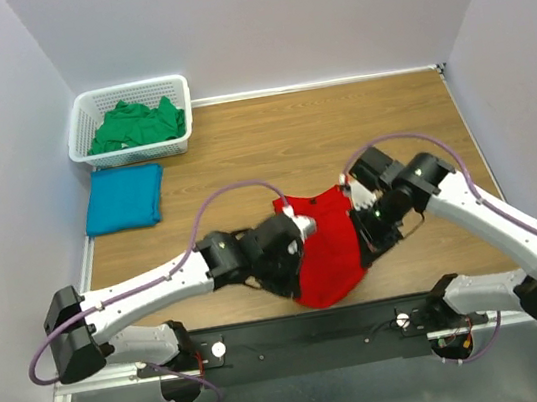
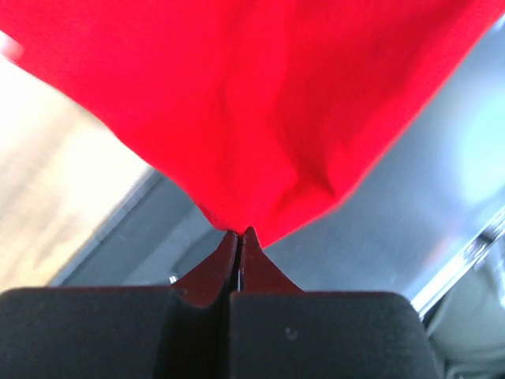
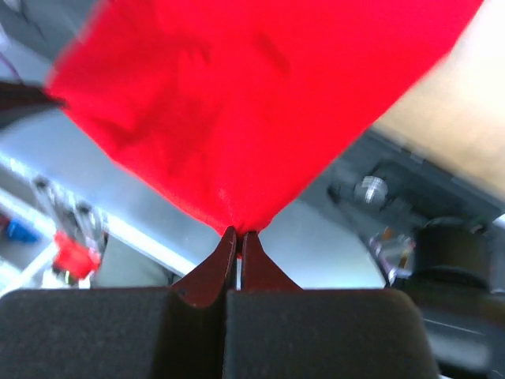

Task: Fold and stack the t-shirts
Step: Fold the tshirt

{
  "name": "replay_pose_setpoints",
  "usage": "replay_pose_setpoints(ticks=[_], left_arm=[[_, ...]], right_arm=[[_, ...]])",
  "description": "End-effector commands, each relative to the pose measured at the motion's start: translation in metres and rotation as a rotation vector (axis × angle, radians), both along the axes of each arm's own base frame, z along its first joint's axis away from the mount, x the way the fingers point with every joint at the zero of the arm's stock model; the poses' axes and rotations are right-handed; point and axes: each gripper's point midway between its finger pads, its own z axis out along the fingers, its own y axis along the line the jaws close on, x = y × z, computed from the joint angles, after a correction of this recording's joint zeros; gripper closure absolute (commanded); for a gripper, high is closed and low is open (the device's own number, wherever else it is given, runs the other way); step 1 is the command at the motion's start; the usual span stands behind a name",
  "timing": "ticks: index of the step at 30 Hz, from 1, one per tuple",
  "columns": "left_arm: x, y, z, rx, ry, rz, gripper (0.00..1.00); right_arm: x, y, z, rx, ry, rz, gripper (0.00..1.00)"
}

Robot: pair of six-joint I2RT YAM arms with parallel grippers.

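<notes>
Overhead, two wrist close-ups: red t-shirt [image 1: 325, 251]

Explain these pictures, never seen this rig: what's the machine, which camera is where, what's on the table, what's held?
Two robot arms are bolted at the near edge of a table. The wide picture looks down from above and behind them; the other two come from a camera on each wrist. The left gripper and right gripper are each shut on the red shirt, stretched between them. A folded teal shirt lies at the table's left; a green shirt sits crumpled in the white basket.
</notes>
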Motion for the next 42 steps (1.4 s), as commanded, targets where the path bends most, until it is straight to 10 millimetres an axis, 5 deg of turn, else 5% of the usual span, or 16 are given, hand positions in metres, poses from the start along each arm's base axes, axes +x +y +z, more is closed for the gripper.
replay_pose_setpoints(ticks=[1, 9, 12, 13, 21, 29, 34, 37, 38, 40, 42], left_arm=[[0.068, 0.001, 0.037, -0.095, -0.113, 0.138, 1.0], [0.2, 0.006, 0.031, -0.122, -0.253, 0.352, 1.0], [0.252, 0.004, 0.03, -0.156, -0.293, 0.426, 1.0], [0.266, 0.002, 0.015, -0.138, -0.282, 0.437, 1.0], [0.326, -0.014, -0.033, -0.091, -0.275, 0.437, 1.0], [0.339, -0.007, -0.066, -0.046, -0.258, 0.483, 1.0], [0.345, -0.01, -0.06, -0.072, -0.287, 0.485, 0.99], [0.347, -0.01, -0.042, -0.112, -0.333, 0.489, 0.74], [0.347, -0.009, -0.037, -0.121, -0.346, 0.491, 0.56], [0.345, -0.006, -0.016, -0.148, -0.397, 0.507, 0.41], [0.344, -0.004, 0.001, -0.18, -0.449, 0.518, 0.4]], right_arm=[[0.058, 0.008, 0.021, -0.073, -0.188, -0.041, 0.99], [0.2, 0.017, 0.026, -0.072, -0.341, -0.181, 0.99], [0.248, 0.0, -0.002, -0.096, -0.327, -0.253, 0.99], [0.257, -0.001, -0.025, -0.117, -0.28, -0.25, 0.99], [0.286, -0.032, -0.093, -0.196, -0.255, -0.383, 0.99], [0.278, -0.041, -0.133, -0.228, -0.218, -0.385, 0.99], [0.285, -0.043, -0.116, -0.229, -0.277, -0.439, 0.99], [0.291, -0.049, -0.095, -0.231, -0.351, -0.485, 0.76], [0.293, -0.05, -0.088, -0.23, -0.373, -0.494, 0.7], [0.295, -0.057, -0.077, -0.249, -0.427, -0.516, 0.6], [0.295, -0.062, -0.055, -0.237, -0.495, -0.551, 0.55]])
